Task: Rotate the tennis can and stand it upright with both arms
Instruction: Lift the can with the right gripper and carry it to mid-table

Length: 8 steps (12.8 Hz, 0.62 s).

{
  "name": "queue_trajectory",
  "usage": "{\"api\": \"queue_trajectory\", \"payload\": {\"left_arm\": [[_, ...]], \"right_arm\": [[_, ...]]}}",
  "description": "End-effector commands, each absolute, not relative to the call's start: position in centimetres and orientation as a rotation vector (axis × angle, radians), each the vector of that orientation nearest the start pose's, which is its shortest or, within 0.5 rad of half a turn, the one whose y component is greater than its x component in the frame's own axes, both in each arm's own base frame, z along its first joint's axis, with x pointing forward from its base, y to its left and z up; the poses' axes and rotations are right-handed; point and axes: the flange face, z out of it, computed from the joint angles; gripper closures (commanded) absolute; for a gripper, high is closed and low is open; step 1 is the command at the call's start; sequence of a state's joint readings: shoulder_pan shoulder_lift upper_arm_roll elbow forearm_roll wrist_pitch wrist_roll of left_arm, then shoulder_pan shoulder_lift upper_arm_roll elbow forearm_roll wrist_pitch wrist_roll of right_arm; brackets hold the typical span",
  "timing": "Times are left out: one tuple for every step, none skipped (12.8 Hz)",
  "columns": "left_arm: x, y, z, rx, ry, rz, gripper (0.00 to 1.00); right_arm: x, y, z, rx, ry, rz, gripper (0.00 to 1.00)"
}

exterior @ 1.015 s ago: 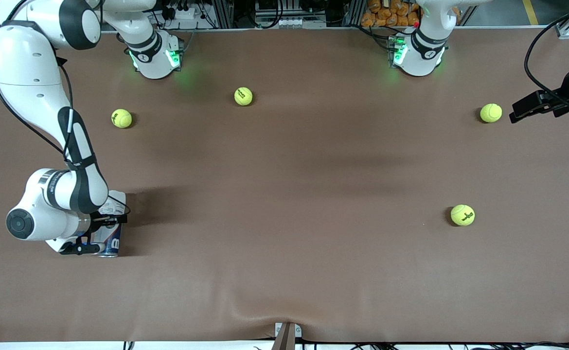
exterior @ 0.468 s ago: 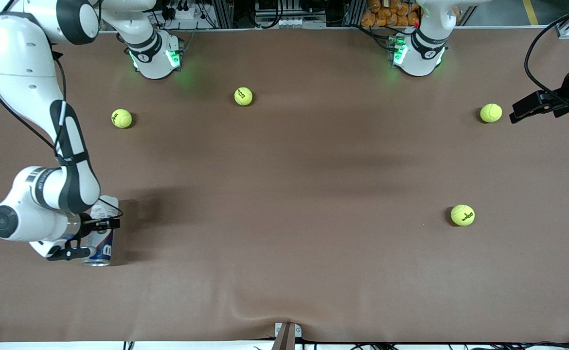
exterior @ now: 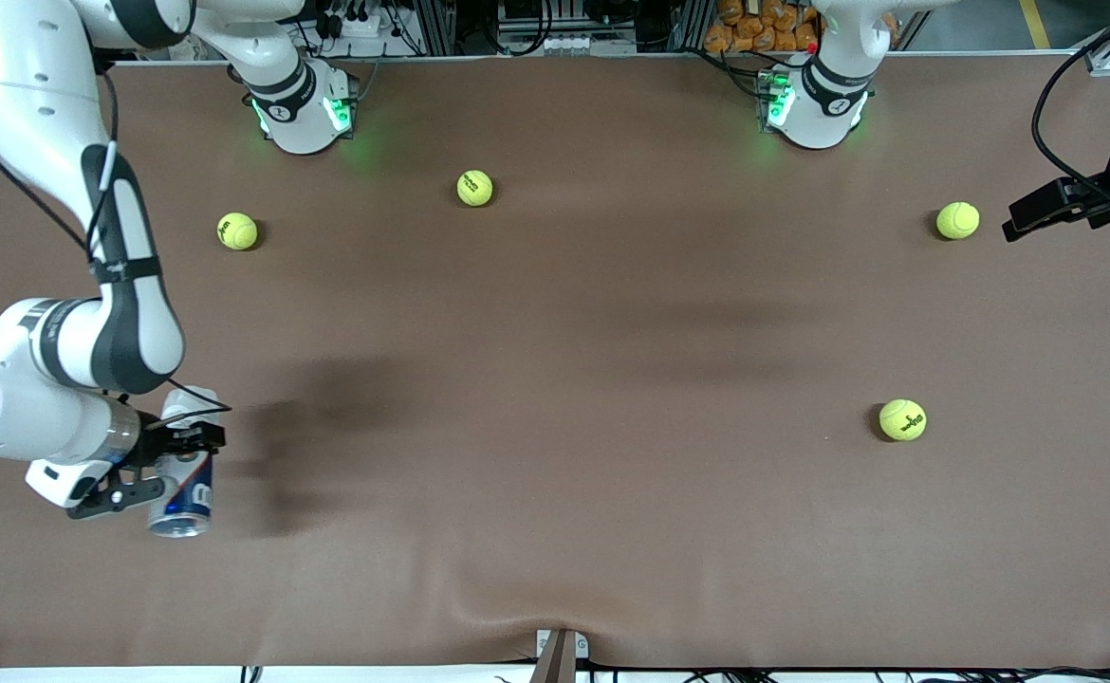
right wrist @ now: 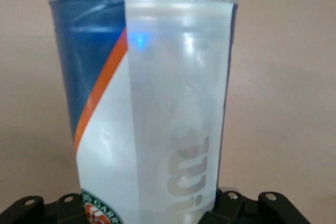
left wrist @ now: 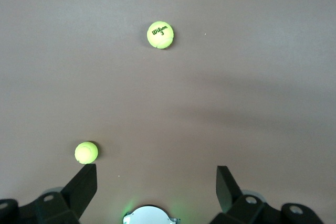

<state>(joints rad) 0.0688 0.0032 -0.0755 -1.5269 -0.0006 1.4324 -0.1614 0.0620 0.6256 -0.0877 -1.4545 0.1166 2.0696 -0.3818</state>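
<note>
Broad brown cloth-covered table (exterior: 555, 379) under two white jointed arms with black joint bands. Right arm (exterior: 90, 285) bent down along its own end of the table, black two-finger right gripper (exterior: 152, 467) clamped shut on the tennis can (exterior: 182, 474), a slim clear-plastic cylinder with a white and dark-blue printed label and an orange stripe. Can held above the cloth at the right arm's end, tilted, silver rim toward the front camera; filling the right wrist view (right wrist: 147, 103) close up. Left arm waiting at the table's edge at its own end, black left gripper (left wrist: 156, 184) with fingers (left wrist: 84, 184) spread wide, holding nothing. Four small yellow-green tennis balls scattered well apart: (exterior: 237, 230), (exterior: 474, 188), (exterior: 957, 220), and (exterior: 902, 419) nearest the front camera.
</note>
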Motion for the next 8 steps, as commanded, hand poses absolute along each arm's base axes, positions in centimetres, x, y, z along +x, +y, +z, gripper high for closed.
{"api": "queue_trajectory", "payload": {"left_arm": [[53.9,-0.1,63.2,-3.112,-0.252,0.142,0.00],[53.9,-0.1,63.2,-3.110,-0.252,0.139,0.00],[53.8,0.2,63.3,-3.108,-0.260,0.139,0.00],[53.8,0.9,63.3,-3.106,-0.281,0.142,0.00],[53.8,1.1,63.3,-3.106,-0.286,0.144,0.00],[53.8,1.1,63.1,-3.106,-0.288,0.149,0.00],[53.8,1.1,63.0,-3.106,-0.291,0.152,0.00],[53.9,1.1,62.9,-3.105,-0.293,0.156,0.00]], "right_arm": [[71.9,8.0,36.2,-2.991,-0.755,-0.118,0.37],[71.7,11.5,36.9,-2.965,-0.860,-0.138,0.37],[71.2,14.6,37.1,-2.943,-0.928,-0.146,0.35],[70.6,17.3,37.1,-2.923,-0.986,-0.146,0.33],[69.9,20.2,37.0,-2.899,-1.058,-0.147,0.33],[69.0,23.4,37.2,-2.865,-1.151,-0.155,0.33],[68.0,26.3,37.4,-2.834,-1.224,-0.158,0.33],[67.0,28.9,37.4,-2.801,-1.297,-0.157,0.33]]}}
